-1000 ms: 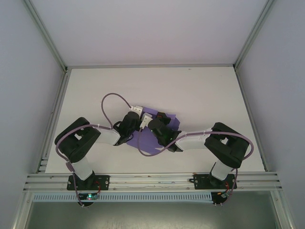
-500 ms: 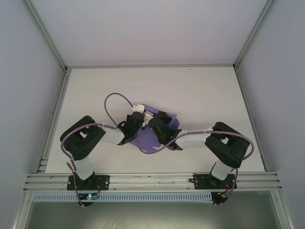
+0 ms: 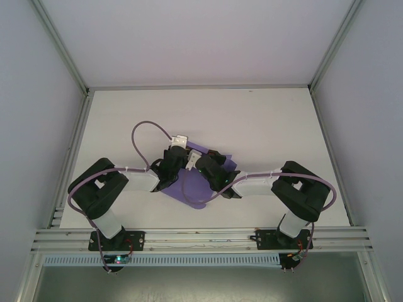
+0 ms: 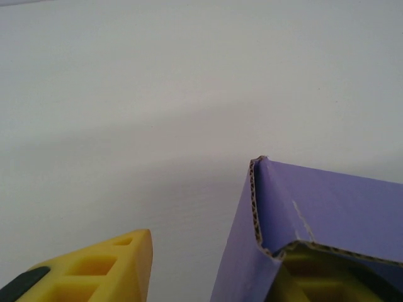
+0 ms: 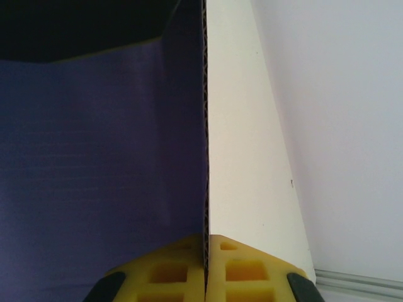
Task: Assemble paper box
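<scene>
Midway across the table (image 3: 264, 126), somewhat nearer the arms' side, the purple box (image 3: 192, 189) lies as a partly folded sheet between the two arms, and both wrists are bent in over it. On the right, the right gripper (image 5: 206, 242) is pressed together on an upright wall of the box. Its yellow fingers (image 5: 245, 267) meet on the thin corrugated edge, with purple card to one side of that edge and white table to the other. The left gripper (image 4: 220, 245) stands spread. One yellow finger (image 4: 101, 267) sits low at the left over bare table, apart from the card. The other sits behind a raised purple flap at the right, its yellow showing below the flap's corrugated edge. The flap's corner is creased and stands up from the table. Whether that far finger touches the flap I cannot tell.
</scene>
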